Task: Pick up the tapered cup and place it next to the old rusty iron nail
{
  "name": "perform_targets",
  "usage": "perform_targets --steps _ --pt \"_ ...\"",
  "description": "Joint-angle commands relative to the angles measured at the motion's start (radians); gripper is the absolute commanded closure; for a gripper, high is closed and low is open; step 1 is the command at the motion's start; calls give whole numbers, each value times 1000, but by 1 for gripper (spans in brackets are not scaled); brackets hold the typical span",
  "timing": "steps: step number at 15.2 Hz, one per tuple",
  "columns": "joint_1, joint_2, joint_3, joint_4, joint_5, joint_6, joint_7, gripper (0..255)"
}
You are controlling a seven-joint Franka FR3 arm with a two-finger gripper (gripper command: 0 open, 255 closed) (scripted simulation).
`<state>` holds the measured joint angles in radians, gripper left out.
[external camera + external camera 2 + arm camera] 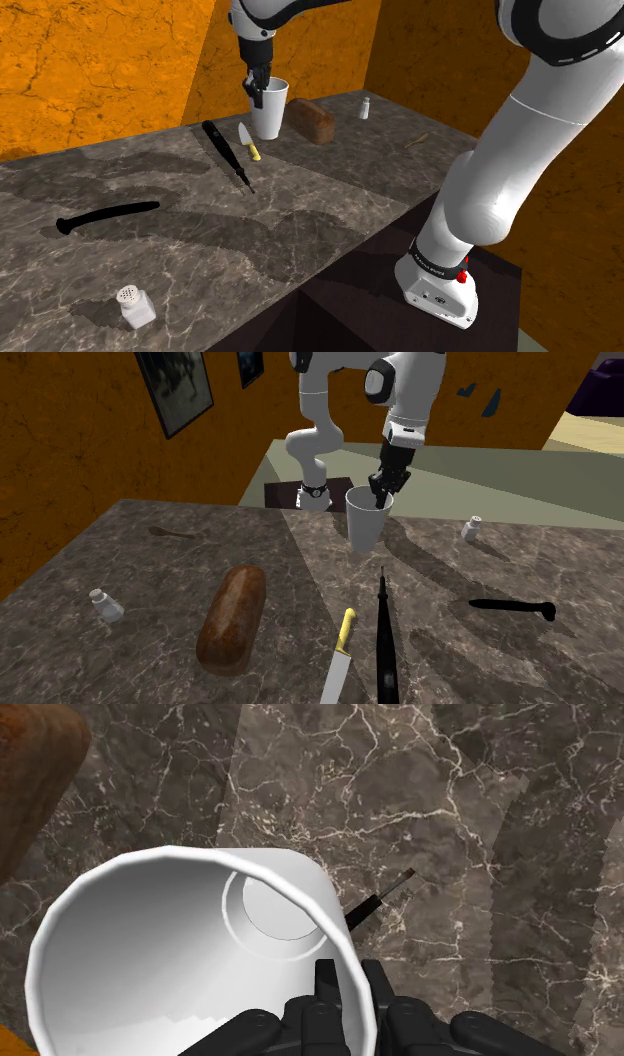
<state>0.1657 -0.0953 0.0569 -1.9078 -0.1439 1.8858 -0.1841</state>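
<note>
While the claw [257,94] pinches its rim, the white cup [272,115] is upright above the surface [330,215].
One finger is inside the cup and the other is outside, close together with the thin wall between them. The cup looks light and empty. Its smooth sides slope, so it may slip or tip. The rim is a good place to hold, but the squeeze should be firm and the lift slow and straight. The cup's bottom is off the surface. The black nail [105,216] lies well apart from the cup, past a knife [249,143] and a long dark tool [226,152].
</note>
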Motion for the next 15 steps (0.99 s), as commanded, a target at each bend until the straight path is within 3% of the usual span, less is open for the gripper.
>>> perform_targets --steps 1,9,15 --pt "17 42 22 38 -4 -2 42 255" --pt "99 257 95 262 -41 -37 200 255" --pt "179 457 126 508 -84 -103 298 255"
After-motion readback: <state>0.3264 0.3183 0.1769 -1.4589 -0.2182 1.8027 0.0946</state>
